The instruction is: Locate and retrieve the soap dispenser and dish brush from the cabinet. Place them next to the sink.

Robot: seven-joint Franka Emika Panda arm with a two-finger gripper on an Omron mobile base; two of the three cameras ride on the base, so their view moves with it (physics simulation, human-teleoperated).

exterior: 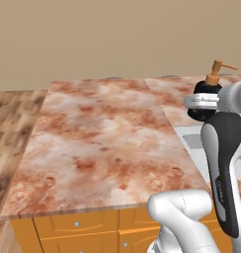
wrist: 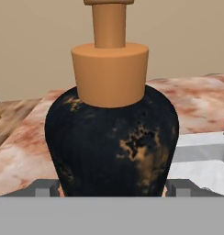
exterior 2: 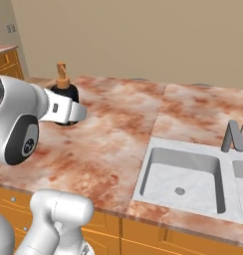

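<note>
On the marble counter beside the sink, the gripper is closed on the soap dispenser, holding it; next, carry it to its place.

I'm looking at a home kitchen: a marbled reddish stone counter runs over orange wooden base cabinets, with a pale recessed sink and angular grey faucet, wood-plank floor, and plain beige wall.
</note>
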